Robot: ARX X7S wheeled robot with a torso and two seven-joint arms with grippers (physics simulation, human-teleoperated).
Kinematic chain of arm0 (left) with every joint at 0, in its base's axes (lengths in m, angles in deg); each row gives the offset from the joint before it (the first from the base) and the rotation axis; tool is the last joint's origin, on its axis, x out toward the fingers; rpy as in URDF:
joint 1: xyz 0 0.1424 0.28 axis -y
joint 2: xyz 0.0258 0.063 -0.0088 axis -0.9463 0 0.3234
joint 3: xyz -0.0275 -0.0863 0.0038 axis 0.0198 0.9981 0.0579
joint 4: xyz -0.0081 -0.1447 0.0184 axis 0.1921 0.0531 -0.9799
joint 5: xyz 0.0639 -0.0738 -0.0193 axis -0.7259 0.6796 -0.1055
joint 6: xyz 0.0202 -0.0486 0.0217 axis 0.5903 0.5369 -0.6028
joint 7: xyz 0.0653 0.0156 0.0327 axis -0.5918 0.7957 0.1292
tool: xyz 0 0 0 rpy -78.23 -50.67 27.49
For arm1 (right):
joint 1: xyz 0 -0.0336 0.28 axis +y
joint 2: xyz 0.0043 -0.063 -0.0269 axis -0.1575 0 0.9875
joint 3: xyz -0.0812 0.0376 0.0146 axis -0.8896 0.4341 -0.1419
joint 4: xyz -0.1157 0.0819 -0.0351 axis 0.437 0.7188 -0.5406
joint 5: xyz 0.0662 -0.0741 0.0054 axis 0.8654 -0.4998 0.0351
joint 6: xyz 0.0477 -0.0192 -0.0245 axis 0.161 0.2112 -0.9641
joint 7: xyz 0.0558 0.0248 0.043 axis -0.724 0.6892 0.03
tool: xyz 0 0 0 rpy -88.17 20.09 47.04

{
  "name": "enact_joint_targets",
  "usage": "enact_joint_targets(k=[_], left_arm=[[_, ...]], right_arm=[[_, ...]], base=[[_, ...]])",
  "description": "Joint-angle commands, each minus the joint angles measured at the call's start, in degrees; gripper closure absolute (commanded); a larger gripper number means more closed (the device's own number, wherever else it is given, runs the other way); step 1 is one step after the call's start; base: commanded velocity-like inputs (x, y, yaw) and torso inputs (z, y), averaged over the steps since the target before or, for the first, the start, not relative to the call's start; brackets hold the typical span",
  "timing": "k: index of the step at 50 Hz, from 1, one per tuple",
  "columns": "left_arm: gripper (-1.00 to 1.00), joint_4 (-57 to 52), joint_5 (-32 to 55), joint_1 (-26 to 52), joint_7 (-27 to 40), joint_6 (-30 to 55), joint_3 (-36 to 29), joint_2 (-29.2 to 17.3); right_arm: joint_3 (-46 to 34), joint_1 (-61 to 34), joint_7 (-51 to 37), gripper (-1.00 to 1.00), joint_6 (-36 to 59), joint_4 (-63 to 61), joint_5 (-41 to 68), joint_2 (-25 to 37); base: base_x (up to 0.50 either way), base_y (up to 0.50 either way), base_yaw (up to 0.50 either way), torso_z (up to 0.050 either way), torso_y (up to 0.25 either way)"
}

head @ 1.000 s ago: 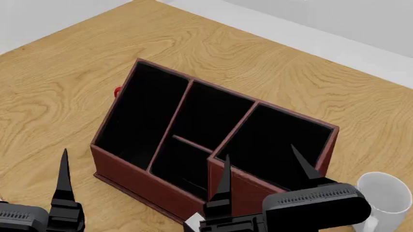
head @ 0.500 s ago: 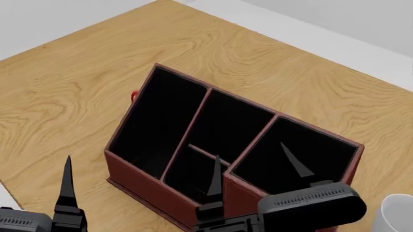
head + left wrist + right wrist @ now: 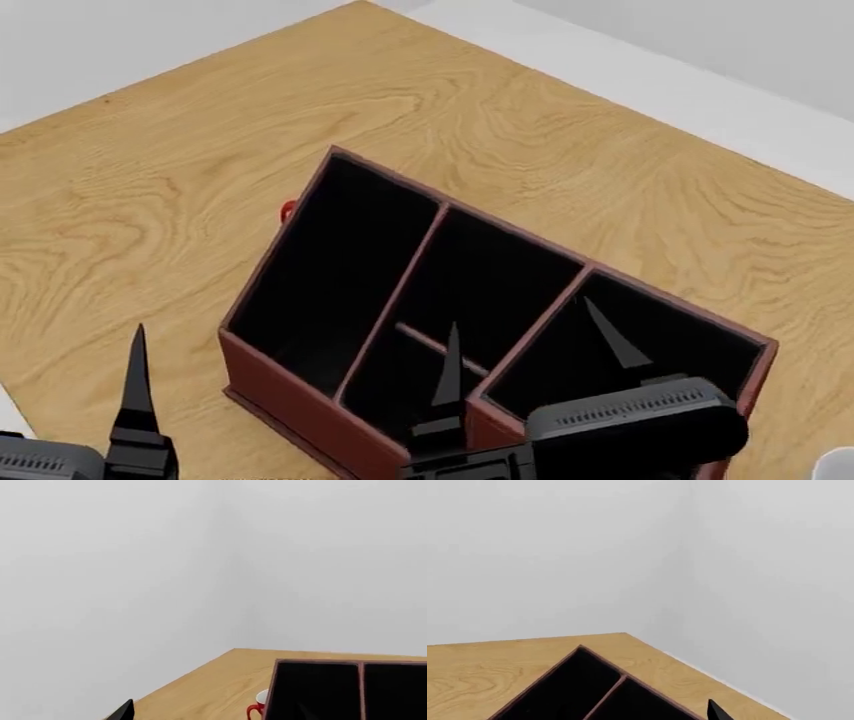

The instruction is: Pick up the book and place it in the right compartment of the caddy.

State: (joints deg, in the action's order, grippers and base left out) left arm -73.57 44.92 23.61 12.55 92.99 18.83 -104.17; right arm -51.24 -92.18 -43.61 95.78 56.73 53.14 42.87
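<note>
The book is out of view in every frame. The caddy [image 3: 280, 385], reddish-brown with a black interior, sits on the wooden table, and its far end shows in both wrist views [image 3: 320, 690] [image 3: 580, 690]. The right compartment [image 3: 674, 345] looks empty as far as it shows. My right gripper [image 3: 521, 315] hovers open over the caddy's near right end, one finger before the middle section and one over the right compartment. One fingertip [image 3: 715, 711] shows in its wrist view. Of my left gripper only one finger [image 3: 136, 390] shows, left of the caddy, and one fingertip [image 3: 123, 710] stands far off-centre.
A red-handled mug [image 3: 257, 707] stands behind the caddy's far left side, a sliver of it [image 3: 287, 210] showing in the head view. A white mug's rim [image 3: 841, 462] peeks in at the lower right corner. The table's edges [image 3: 441, 20] run along the back.
In the head view the caddy has slid right and down as the view shifted. The white mug has almost left the picture. Both grippers keep their places low in the picture.
</note>
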Motion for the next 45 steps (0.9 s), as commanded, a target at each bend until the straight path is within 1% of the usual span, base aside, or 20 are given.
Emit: enact_joint_targets(k=[1, 10, 14, 16, 17, 24, 27, 36, 37, 38, 39, 41, 42, 45], left_arm=[[-1.00, -0.44, 0.05, -0.09, 0.28, 0.27, -0.12, -0.28], [-1.00, -0.28, 0.16, 0.01, 0.39, 0.15, -0.30, -0.43], [-1.00, -0.66, 0.26, -0.09, 0.52, 0.37, -0.24, -0.51], [-1.00, -0.20, 0.27, -0.01, 0.52, -0.03, -0.28, -0.54], [-1.00, -0.15, 0.29, 0.00, 0.54, -0.08, -0.29, -0.55], [-1.00, -0.16, 0.40, -0.01, 0.66, -0.19, -0.36, -0.66], [-1.00, -0.39, 0.41, -0.03, 0.75, -0.03, -0.37, -0.72], [-1.00, -0.52, 0.65, -0.07, 0.92, -0.17, -0.29, -0.90], [-1.00, -0.59, 0.68, -0.07, 0.97, -0.12, -0.24, -0.91], [-1.00, -0.97, 0.75, -0.09, 1.02, 0.24, -0.18, -0.94], [-1.00, -0.86, 0.83, -0.04, 1.05, 0.17, -0.05, -0.97], [-1.00, -0.88, 1.17, -0.11, 1.08, 0.02, 0.43, -1.10], [-1.00, -1.72, 1.40, -0.13, 1.17, 0.80, 0.76, -1.19], [-1.00, -1.31, 2.01, -0.18, 1.25, 0.23, 1.73, -1.37]], right_arm=[[-0.96, -0.22, -1.69, -1.00, 1.37, -0.49, -1.80, 0.17], [0.02, 0.06, -2.35, -1.00, 0.61, -0.81, -0.70, -0.36], [-1.01, -0.03, -2.33, -1.00, 0.82, -1.41, -1.70, 0.16], [-0.20, -0.21, -0.22, -1.00, 1.27, -1.28, 1.85, 0.12], [-0.21, -0.26, -0.22, -1.00, 1.25, -1.23, 1.84, 0.16], [0.30, -0.19, 0.01, -1.00, 0.61, -1.02, 2.88, 0.13], [-0.15, -0.13, -0.79, -1.00, 0.35, -1.19, 1.42, 0.33], [-0.22, 0.04, -0.53, -1.00, -0.25, -1.16, 1.99, 0.50], [-0.24, -0.12, -0.26, -1.00, 0.29, -1.16, 2.54, 0.51], [-0.91, -0.77, -1.49, -1.00, 3.19, -1.77, 1.36, 0.67], [-2.71, -1.41, -0.20, -1.00, 4.87, -3.10, 1.00, 1.69], [-3.91, -2.87, -1.95, -1.00, 11.81, -7.41, -0.08, 2.09], [-3.34, -2.88, -2.25, -1.00, 13.00, -9.52, 0.61, 2.05], [-2.24, -5.89, -2.57, -1.00, 23.06, -16.67, 4.06, 2.00]], base=[[0.00, 0.00, 0.50, 0.000, 0.000], [0.00, 0.00, 0.50, 0.000, 0.000], [0.00, 0.00, 0.00, 0.000, 0.000], [0.00, 0.00, 0.00, 0.000, 0.000], [-0.07, -0.31, 0.00, 0.000, 0.000], [-0.06, -0.54, 0.00, 0.000, 0.000], [-0.03, -0.47, 0.00, 0.000, 0.000], [0.00, 0.00, 0.00, 0.000, 0.000], [0.00, 0.00, 0.00, 0.000, 0.000], [0.00, 0.00, 0.00, 0.000, 0.000], [0.00, 0.00, 0.00, 0.000, 0.000], [0.00, 0.00, 0.00, 0.000, 0.000], [0.00, 0.00, 0.00, 0.000, 0.000], [0.00, 0.00, 0.00, 0.000, 0.000]])
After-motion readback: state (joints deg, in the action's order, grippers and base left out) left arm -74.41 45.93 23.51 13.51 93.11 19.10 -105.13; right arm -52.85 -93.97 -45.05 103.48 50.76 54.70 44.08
